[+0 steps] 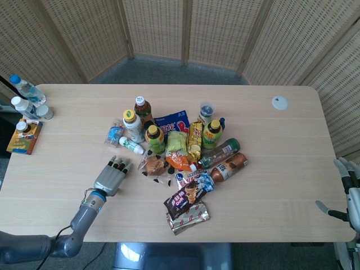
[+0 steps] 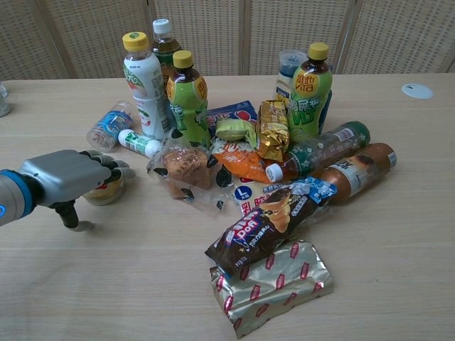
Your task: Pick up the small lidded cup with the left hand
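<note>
The small lidded cup (image 2: 105, 192) is a low tan tub standing on the table left of the snack pile. My left hand (image 2: 67, 177) lies right over it, with the fingers draped across its lid. The thumb points down to the table on the near left side, a little apart from the cup. Only the cup's lower rim peeks out under the fingers. In the head view the left hand (image 1: 112, 175) hides the cup entirely. My right hand (image 1: 347, 194) hangs at the table's far right edge, fingers spread and holding nothing.
A bagged bread (image 2: 186, 167) lies just right of the cup. A small white bottle (image 2: 138, 143) and a lying water bottle (image 2: 106, 126) are behind it. Upright drink bottles (image 2: 142, 78) and snack packs (image 2: 270, 220) fill the middle. Water bottles (image 1: 25, 90) stand far left.
</note>
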Motion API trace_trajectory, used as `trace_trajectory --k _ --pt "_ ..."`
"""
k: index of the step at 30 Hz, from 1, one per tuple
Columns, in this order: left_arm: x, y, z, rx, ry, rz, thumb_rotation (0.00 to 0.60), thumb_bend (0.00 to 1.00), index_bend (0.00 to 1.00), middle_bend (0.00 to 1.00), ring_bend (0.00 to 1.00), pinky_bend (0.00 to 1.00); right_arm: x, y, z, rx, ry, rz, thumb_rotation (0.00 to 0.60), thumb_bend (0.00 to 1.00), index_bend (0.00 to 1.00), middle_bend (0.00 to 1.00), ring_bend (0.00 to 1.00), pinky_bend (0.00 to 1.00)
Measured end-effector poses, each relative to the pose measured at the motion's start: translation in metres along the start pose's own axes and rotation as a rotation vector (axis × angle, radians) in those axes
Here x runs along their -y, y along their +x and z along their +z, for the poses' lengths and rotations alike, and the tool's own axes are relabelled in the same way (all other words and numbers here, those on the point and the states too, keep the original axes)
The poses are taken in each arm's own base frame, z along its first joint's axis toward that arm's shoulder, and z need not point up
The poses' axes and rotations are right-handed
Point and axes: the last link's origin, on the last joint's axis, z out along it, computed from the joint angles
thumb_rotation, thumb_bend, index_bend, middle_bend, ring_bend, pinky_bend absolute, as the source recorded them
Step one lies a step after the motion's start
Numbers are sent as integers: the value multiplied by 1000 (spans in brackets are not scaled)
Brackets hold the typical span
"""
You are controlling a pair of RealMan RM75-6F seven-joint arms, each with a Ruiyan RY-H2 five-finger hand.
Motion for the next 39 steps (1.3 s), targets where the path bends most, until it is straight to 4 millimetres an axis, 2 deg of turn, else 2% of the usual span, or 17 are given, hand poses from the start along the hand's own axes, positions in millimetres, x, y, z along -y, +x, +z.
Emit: trace_trajectory --k 6,14,22,36,39 --pt "12 -1 -18 37 -1 2 600 0 0 0 0 0 1 1 -1 -2 3 2 584 0 0 0 0 0" --pt "29 16 -30 -9 11 -9 600 0 0 0 0 0 1 0 -1 2 6 0 585 0 0 0 0 0" --pt "33 13 -17 -42 39 18 600 0 0 0 0 0 0 0 -1 -1 2 0 584 0 0 0 0 0" --pt "22 5 1 -45 43 12 600 0 10 0 0 2 -1 0 0 -2 -2 0 586 0 0 0 0 0" --pt "20 4 4 -53 38 17 600 0 78 19 33 82 -1 0 0 -2 -4 1 584 0 0 0 0 0"
